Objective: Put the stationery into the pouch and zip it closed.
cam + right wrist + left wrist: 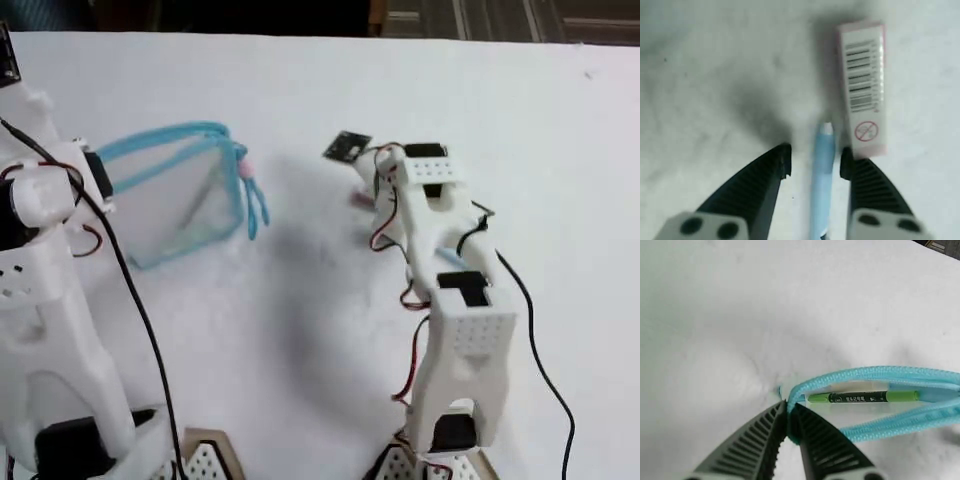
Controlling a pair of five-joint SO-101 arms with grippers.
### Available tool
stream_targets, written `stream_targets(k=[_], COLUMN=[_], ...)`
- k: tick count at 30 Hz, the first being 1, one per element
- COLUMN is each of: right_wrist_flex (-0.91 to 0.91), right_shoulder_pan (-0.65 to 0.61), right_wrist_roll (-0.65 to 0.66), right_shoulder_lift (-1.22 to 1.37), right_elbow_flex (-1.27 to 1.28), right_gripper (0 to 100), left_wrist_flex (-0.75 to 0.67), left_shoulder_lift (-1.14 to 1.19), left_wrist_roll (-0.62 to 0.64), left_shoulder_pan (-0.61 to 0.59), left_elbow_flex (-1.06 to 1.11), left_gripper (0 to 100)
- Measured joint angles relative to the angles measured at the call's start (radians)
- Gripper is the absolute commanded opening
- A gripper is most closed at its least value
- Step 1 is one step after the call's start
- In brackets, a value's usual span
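The clear pouch [180,200] with blue zipper trim lies at the left of the white table, its mouth gaping. My left gripper [788,412] is shut on the pouch's zipper edge [805,390] at one end of the mouth. Inside the pouch lies a green marker [862,397]. My right gripper [815,161] hangs open just above the table at the middle, with a light blue pen [822,170] lying between its fingers. Right beside one fingertip lies a white and pink eraser [862,87] with a barcode label; its pink end [358,198] peeks out by the right gripper [366,190].
A pink zipper pull [243,170] with blue cords [256,208] trails off the pouch's end nearest the right arm. Open white table [300,300] lies between the two arms. The table's far edge [300,36] runs along the back.
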Motion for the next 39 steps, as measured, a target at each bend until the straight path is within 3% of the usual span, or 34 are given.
stream_targets(k=[7, 18, 24, 30, 39], right_wrist_flex=[0.169, 0.482, 0.509, 0.509, 0.509], right_shoulder_pan=[0.040, 0.037, 0.068, 0.063, -0.006], right_wrist_roll=[-0.020, -0.018, -0.023, -0.023, -0.023], right_shoulder_lift=[0.173, 0.304, 0.258, -0.014, -0.624], right_elbow_flex=[-0.304, -0.692, -0.830, -0.635, 0.078], right_gripper=[1.3, 1.8, 1.8, 1.8, 1.8], left_wrist_flex=[0.000, 0.000, 0.000, 0.000, 0.000], left_shoulder_lift=[0.000, 0.000, 0.000, 0.000, 0.000], left_wrist_roll=[0.000, 0.000, 0.000, -0.017, -0.017], left_shoulder_pan=[0.000, 0.000, 0.000, 0.000, 0.000], left_elbow_flex=[0.000, 0.000, 0.000, 0.000, 0.000], left_gripper=[2, 2, 2, 2, 2])
